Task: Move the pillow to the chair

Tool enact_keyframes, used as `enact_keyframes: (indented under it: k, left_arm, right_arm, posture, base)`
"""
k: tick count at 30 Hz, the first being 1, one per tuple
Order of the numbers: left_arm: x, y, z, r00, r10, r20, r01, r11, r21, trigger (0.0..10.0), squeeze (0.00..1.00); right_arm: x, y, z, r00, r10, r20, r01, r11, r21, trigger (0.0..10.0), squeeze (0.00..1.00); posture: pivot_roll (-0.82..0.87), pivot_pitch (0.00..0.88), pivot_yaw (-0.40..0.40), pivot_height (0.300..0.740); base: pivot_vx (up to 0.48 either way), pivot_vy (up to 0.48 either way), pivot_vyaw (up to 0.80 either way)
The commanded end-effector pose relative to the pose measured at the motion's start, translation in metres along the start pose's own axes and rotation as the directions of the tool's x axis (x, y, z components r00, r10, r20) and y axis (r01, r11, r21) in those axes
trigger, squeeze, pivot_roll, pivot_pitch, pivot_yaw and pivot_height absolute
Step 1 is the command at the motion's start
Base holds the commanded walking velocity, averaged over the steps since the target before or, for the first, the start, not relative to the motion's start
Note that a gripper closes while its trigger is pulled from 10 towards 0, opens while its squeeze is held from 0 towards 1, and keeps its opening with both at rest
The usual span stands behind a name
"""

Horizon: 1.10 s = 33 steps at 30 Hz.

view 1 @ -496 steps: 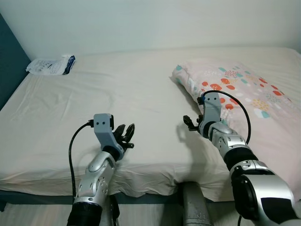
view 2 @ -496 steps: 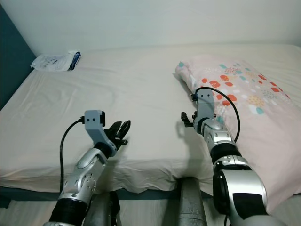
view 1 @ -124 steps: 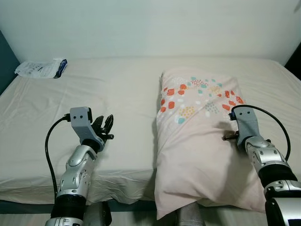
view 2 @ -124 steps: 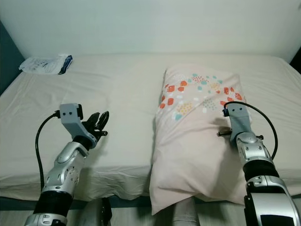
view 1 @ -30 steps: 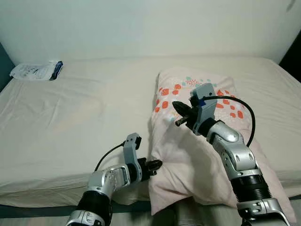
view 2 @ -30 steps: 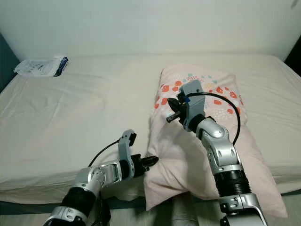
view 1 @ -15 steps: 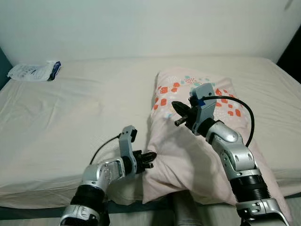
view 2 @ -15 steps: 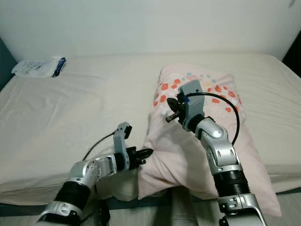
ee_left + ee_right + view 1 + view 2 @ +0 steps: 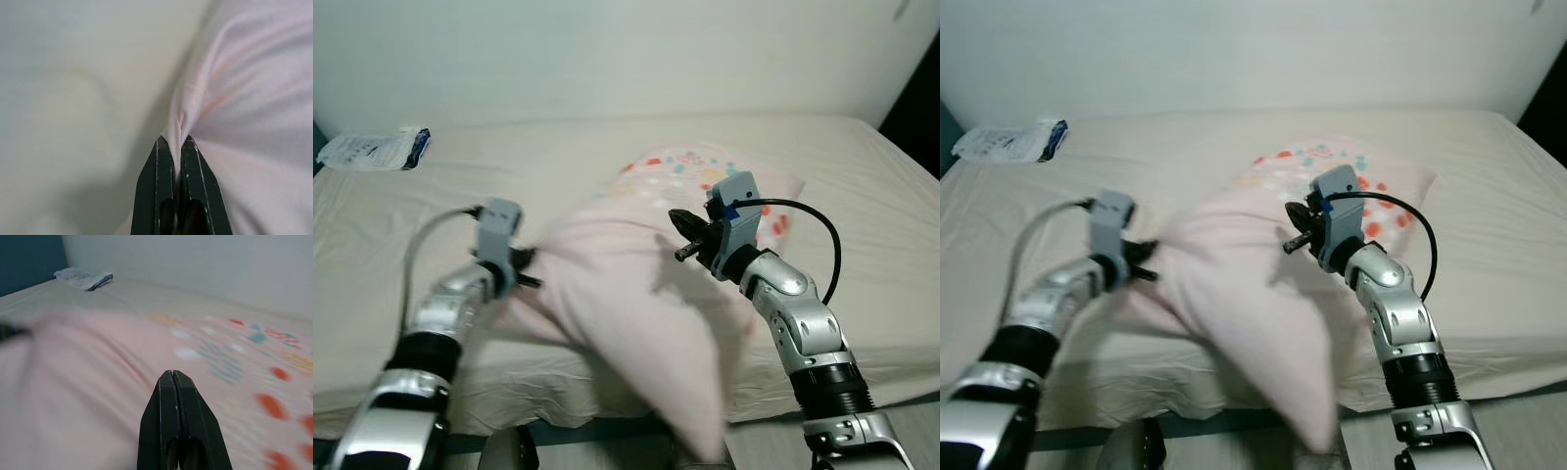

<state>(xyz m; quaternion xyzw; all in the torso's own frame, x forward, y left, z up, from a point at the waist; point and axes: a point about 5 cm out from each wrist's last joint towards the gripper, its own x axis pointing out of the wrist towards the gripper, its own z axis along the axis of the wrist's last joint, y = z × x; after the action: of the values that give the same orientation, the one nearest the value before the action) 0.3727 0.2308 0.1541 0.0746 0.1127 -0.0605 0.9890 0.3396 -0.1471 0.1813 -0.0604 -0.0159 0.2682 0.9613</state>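
Note:
A pale pink pillow (image 9: 636, 294) with red and teal spots lies on the bed, its near end lifted and blurred by motion. My left gripper (image 9: 524, 279) is shut on a pinch of the pillow's fabric (image 9: 178, 132) at its left corner. The right gripper (image 9: 677, 235) hovers just over the pillow's middle with its fingers (image 9: 177, 426) pressed together and holding nothing. The spotted far end of the pillow (image 9: 1381, 201) rests on the mattress.
The wide bed (image 9: 558, 166) with a cream sheet runs across the view, against a white wall. A white and blue plastic packet (image 9: 372, 149) lies at the bed's far left corner. A dark gap shows at the far right edge.
My left gripper has pulled the pillow's corner up and to the left, and the near end of the pillow has swung up off the bed's edge. The right arm has moved up.

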Motion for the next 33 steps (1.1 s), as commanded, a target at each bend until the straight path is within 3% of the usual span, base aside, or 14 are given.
enact_keyframes:
  k: [1, 7, 8, 9, 10, 15, 19, 20, 26, 27, 30, 33]
  left_arm:
    - [-0.009, 0.042, 0.026, 0.974, 0.198, 0.109, -0.206, 0.977, 0.061, 0.0, 0.0]
    - [-0.016, 0.063, 0.052, 0.92, 0.305, 0.247, -0.333, 0.94, 0.076, 0.0, 0.0]
    - [-0.017, 0.064, 0.056, 0.904, 0.327, 0.274, -0.359, 0.931, 0.074, 6.6, 0.0]
    - [-0.017, 0.064, 0.057, 0.894, 0.341, 0.29, -0.377, 0.923, 0.075, 6.6, 0.0]
    - [-0.015, 0.062, 0.054, 0.896, 0.34, 0.287, -0.37, 0.928, 0.054, 10.0, 0.0]
    - [-0.009, 0.05, 0.037, 0.926, 0.292, 0.238, -0.301, 0.954, 0.002, 10.0, 0.0]
    - [-0.003, 0.018, -0.012, 0.992, 0.113, 0.061, -0.116, 0.993, 0.039, 10.0, 0.0]
    - [-0.003, 0.013, -0.02, 0.996, 0.078, 0.036, -0.079, 0.997, 0.016, 10.0, 1.0]
    - [-0.004, 0.012, -0.024, 0.996, 0.079, 0.035, -0.079, 0.997, -0.007, 10.0, 1.0]
    - [-0.005, 0.016, -0.024, 0.994, 0.101, 0.046, -0.097, 0.993, -0.069, 10.0, 0.0]
    - [-0.009, 0.032, -0.022, 0.986, 0.155, 0.058, -0.136, 0.959, -0.25, 10.0, 0.0]
    - [-0.011, 0.035, -0.023, 0.986, 0.159, 0.051, -0.14, 0.953, -0.27, 10.0, 0.0]
  right_arm:
    - [0.001, 0.0, 0.002, 1.0, -0.008, 0.02, 0.008, 1.0, 0.001, 10.0, 0.0]
    - [0.001, -0.002, 0.002, 1.0, -0.017, 0.02, 0.016, 1.0, 0.001, 10.0, 0.0]
    - [0.001, -0.003, 0.002, 1.0, -0.018, 0.019, 0.018, 1.0, 0.001, 10.0, 0.0]
    - [0.001, -0.003, 0.002, 1.0, -0.02, 0.018, 0.02, 1.0, 0.001, 10.0, 0.0]
    - [0.001, -0.003, 0.001, 1.0, -0.021, 0.017, 0.021, 1.0, 0.001, 10.0, 0.0]
    - [0.001, -0.003, 0.0, 1.0, -0.022, 0.012, 0.022, 1.0, 0.0, 10.0, 0.0]
    - [0.002, -0.002, -0.001, 1.0, -0.021, 0.002, 0.021, 1.0, 0.0, 10.0, 0.0]
    - [0.002, -0.002, -0.001, 1.0, -0.02, 0.001, 0.02, 1.0, 0.0, 10.0, 0.0]
    - [0.002, -0.002, -0.002, 1.0, -0.02, -0.001, 0.02, 1.0, -0.001, 10.0, 0.0]
    - [0.002, -0.002, -0.002, 1.0, -0.021, -0.003, 0.021, 1.0, -0.001, 10.0, 0.0]
    - [0.001, -0.005, -0.003, 0.999, -0.035, -0.009, 0.035, 0.999, -0.001, 10.0, 0.0]
    - [0.001, -0.006, -0.003, 0.999, -0.04, -0.01, 0.04, 0.999, 0.0, 10.0, 0.0]
  posture:
    - [-0.09, 0.058, 0.002, 0.582]
    - [-0.09, 0.065, -0.005, 0.582]
    - [-0.09, 0.067, -0.007, 0.582]
    - [-0.09, 0.068, -0.008, 0.582]
    - [-0.09, 0.071, -0.01, 0.582]
    - [-0.09, 0.074, -0.01, 0.582]
    - [-0.1, 0.079, -0.012, 0.582]
    - [-0.1, 0.082, -0.011, 0.582]
    - [-0.1, 0.083, -0.014, 0.582]
    - [-0.1, 0.083, -0.014, 0.582]
    - [-0.1, 0.083, -0.013, 0.582]
    - [-0.09, 0.083, -0.012, 0.582]
  base:
    - [0.0, 0.0, 0.0]
    - [0.0, 0.0, 0.0]
    - [0.0, 0.0, 0.0]
    - [0.0, 0.0, 0.0]
    - [0.0, 0.0, 0.0]
    - [0.0, 0.0, 0.0]
    - [0.0, 0.0, 0.0]
    - [0.0, 0.0, 0.0]
    - [0.0, 0.0, 0.0]
    - [0.0, 0.0, 0.0]
    - [0.0, 0.0, 0.0]
    - [0.0, 0.0, 0.0]
